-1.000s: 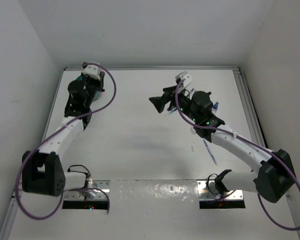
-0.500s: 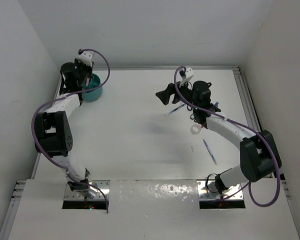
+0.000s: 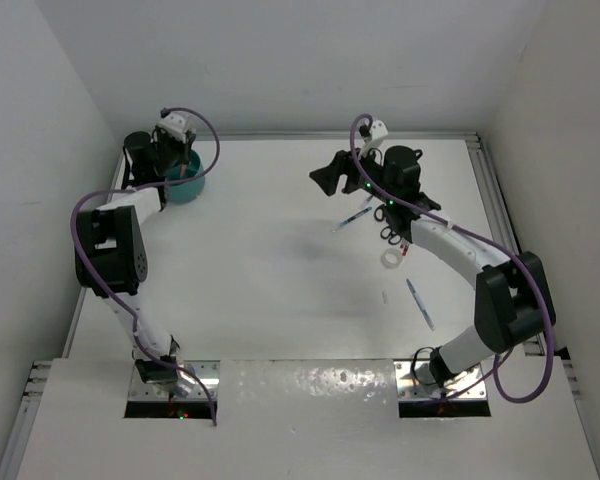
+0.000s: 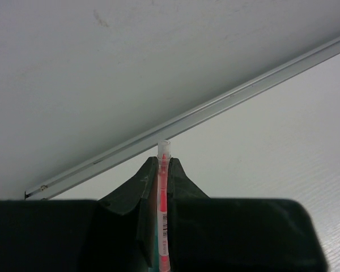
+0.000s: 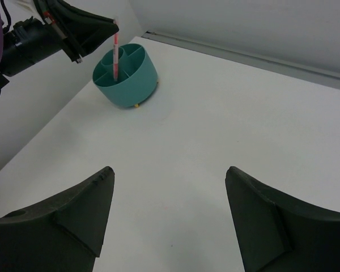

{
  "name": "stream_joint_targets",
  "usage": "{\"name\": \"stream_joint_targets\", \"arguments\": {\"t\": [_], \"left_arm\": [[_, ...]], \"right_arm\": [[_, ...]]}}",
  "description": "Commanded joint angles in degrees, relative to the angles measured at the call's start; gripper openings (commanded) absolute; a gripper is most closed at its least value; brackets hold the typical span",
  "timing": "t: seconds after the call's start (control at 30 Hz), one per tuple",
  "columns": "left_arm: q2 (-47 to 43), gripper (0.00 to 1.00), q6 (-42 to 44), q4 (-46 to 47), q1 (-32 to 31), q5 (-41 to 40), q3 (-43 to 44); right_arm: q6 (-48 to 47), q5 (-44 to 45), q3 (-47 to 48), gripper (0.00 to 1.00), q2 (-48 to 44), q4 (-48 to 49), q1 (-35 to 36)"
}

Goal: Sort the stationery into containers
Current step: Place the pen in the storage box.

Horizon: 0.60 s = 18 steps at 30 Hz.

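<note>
The thin red pen point(image 5: 115, 52) stands nearly upright in the upper left of the right wrist view. Its lower end is down inside one of the wedge compartments of the round teal plastic desk organiser point(image 5: 127, 82), on the left side of the rim as seen there. Its upper end is pinched between the black fingers of the left gripper point(image 5: 109, 24), which reaches in from the top left corner. The left wrist view confirms the grip: the jaws are pressed tight on the pen's red barrel point(image 4: 162, 209), and its clear end pokes out just past the fingertips.

From above, the organiser point(image 3: 191, 188) sits in the far left corner of the white table point(image 3: 250, 290), near the metal edge rail point(image 3: 300, 135).

The right gripper point(image 5: 169, 173) hangs over the bare middle of the table with its two black fingers spread wide and nothing between them. In the overhead view it point(image 3: 325, 181) is right of centre.

Below and right of it lie a thin blue pen point(image 3: 357, 216), black-handled scissors point(image 3: 392, 236) and a clear tape ring point(image 3: 391, 259) just below the scissors. A second blue pen point(image 3: 420, 303) lies lower still, and a small pale item point(image 3: 385, 297), too small to identify, lies beside it.
</note>
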Motion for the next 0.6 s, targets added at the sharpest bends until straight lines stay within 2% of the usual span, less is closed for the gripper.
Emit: {"name": "stream_joint_targets", "arguments": {"t": [0.0,0.3,0.53,0.57], "left_arm": [[1.0,0.00,-1.8,5.5,0.8,3.8,0.9],[2.7,0.05,-2.5,6.3,0.8,4.2,-0.5],[2.0,0.12,-1.6,5.4,1.1,3.0,-2.2],[1.8,0.16,-1.6,5.1,1.1,2.9,-2.4]], "right_arm": [[-2.1,0.2,3.7,0.77,-0.4,-1.3,-0.5],[-3.8,1.4,3.2,0.77,-2.0,-3.9,-1.4],[-4.8,2.1,2.7,0.78,-3.3,-4.6,-1.7],[-5.0,2.1,2.8,0.78,-3.5,-5.0,-1.6]]}}
